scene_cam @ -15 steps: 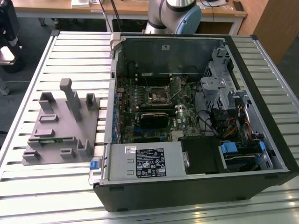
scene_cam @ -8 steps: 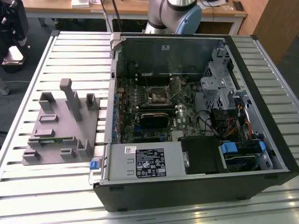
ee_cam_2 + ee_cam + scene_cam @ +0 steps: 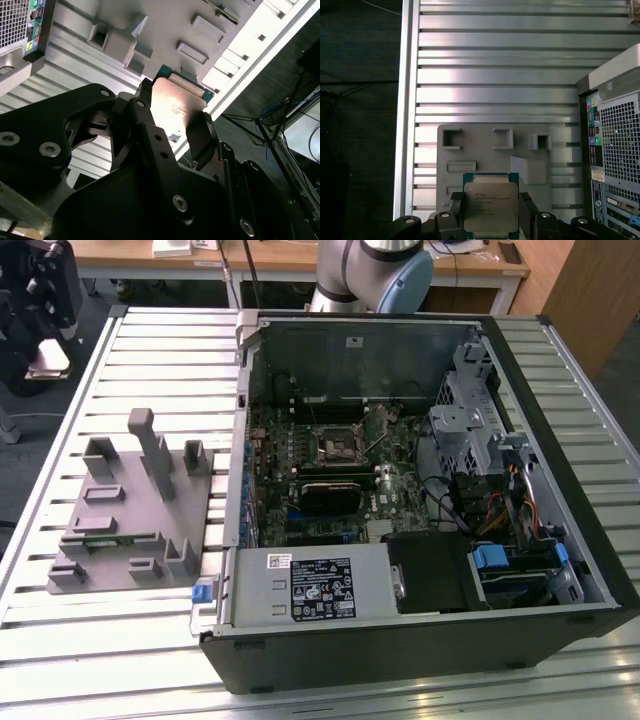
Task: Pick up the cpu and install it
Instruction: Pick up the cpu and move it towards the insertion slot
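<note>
One small silver-topped square cpu (image 3: 491,205) sits clamped in the black gripper (image 3: 172,117); pick-up appears done, seating should demand squareness to the black motherboard socket (image 3: 338,445).

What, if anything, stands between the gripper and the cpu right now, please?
Nothing visible does: in both wrist views the cpu sits between the gripper's fingers, clamped at two opposite edges, over the grey fixture.
</note>
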Controlling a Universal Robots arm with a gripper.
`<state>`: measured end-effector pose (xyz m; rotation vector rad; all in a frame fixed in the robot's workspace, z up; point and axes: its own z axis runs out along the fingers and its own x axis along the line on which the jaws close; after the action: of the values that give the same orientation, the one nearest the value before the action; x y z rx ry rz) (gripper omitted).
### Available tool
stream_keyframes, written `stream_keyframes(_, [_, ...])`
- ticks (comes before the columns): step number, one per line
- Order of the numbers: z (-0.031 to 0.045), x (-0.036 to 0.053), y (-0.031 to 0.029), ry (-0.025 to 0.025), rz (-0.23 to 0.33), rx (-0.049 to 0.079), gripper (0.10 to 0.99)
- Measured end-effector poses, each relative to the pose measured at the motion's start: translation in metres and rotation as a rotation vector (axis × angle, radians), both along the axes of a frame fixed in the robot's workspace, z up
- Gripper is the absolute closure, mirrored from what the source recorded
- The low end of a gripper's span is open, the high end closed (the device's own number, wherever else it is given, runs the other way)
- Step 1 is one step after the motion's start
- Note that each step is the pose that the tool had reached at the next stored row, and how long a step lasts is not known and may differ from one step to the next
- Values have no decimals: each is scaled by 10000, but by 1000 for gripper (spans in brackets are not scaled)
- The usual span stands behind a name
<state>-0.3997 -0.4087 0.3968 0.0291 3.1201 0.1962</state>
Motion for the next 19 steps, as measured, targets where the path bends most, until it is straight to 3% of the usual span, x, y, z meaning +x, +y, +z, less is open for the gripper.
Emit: stream_keyframes(19, [-10,316,12,-1,-1,1,557])
